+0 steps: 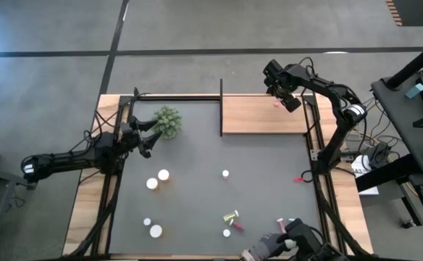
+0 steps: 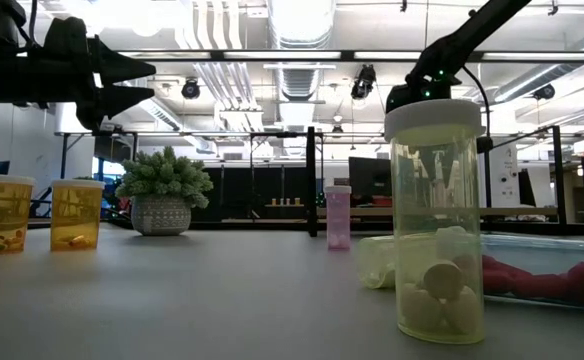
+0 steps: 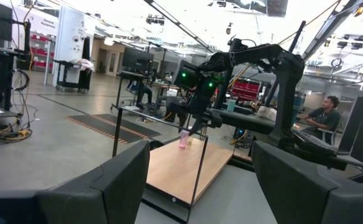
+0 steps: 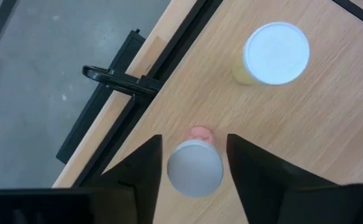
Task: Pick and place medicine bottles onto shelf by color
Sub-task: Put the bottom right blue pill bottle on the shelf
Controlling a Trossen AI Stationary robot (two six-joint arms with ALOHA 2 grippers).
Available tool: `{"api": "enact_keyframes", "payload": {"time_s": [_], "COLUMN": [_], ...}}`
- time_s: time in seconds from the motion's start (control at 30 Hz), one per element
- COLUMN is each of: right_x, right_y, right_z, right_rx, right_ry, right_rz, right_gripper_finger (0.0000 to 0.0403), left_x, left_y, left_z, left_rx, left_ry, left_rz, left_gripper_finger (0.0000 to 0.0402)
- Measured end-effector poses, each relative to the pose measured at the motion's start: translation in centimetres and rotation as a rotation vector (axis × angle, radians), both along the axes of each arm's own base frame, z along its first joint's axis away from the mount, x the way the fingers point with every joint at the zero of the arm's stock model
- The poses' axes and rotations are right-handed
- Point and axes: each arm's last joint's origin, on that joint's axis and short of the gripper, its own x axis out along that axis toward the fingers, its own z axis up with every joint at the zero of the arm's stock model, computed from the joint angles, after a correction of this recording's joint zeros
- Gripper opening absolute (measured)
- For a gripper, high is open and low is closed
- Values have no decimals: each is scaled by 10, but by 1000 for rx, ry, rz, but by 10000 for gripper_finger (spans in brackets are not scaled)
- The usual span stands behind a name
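Now right pincer (image 4: 194, 155) straddles pink bottle (image 4: 195, 167) — slightly apart — near shelf (image 4: 275, 130) edge.

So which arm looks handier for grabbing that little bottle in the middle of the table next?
Probably the left. Its gripper hangs open near the plant, while the right gripper is busy over the shelf with a pink bottle.

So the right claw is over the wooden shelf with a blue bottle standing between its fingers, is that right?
Not quite: the white-capped bottle between the right claw fingers is pink, not blue, as the right wrist view shows. It does stand on the light wooden shelf.
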Motion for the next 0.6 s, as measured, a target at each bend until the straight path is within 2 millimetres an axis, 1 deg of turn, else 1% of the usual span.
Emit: {"api": "enact_keyframes", "payload": {"time_s": [0.1, 0.33, 0.47, 0.6], "right_x": [-1, -4, -4, -3], "right_y": [1, 8, 17, 31], "right_z": [2, 15, 23, 35], "right_rx": [-2, -19, -11, -11], "right_ry": [-1, -15, -5, -1], "right_rz": [7, 42, 75, 124], "right_gripper_finger": [200, 254, 282, 307], "left_x": [0, 0, 0, 0], "left_y": [0, 0, 0, 0], "left_z": [0, 0, 0, 0], "left_rx": [0, 0, 0, 0], "left_ry": [0, 0, 0, 0], "left_rz": [0, 0, 0, 0], "left_gripper_finger": [267, 267, 267, 267]}}
